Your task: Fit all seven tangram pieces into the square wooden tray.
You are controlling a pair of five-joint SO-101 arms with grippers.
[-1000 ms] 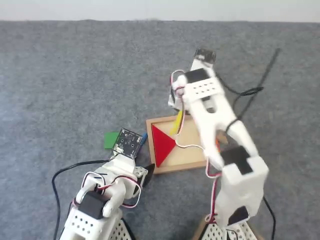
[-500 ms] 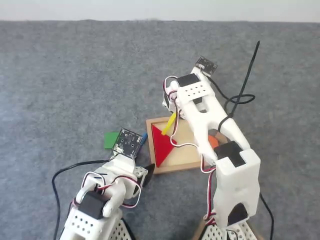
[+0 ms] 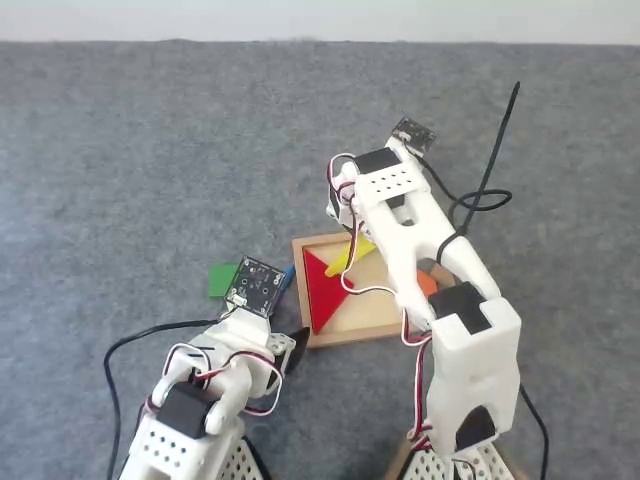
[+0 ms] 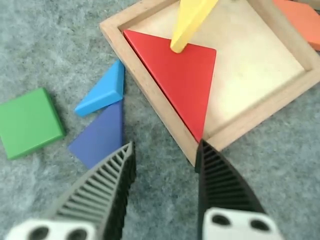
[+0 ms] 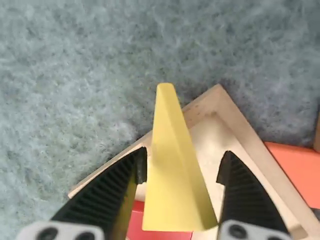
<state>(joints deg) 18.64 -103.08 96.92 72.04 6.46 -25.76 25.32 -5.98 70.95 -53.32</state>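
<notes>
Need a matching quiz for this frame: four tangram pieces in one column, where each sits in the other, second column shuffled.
1. red triangle
2. yellow piece
3. green square
4. orange piece

A. lying well clear of the tray
B. flat inside the tray
C. lying close beside the tray's outer wall
D. tilted, between the fingers of the right gripper

Pairs: 1-B, 2-D, 3-A, 4-C

Grey carpet [image 3: 150,150], pale wall strip [image 3: 300,20] beyond
</notes>
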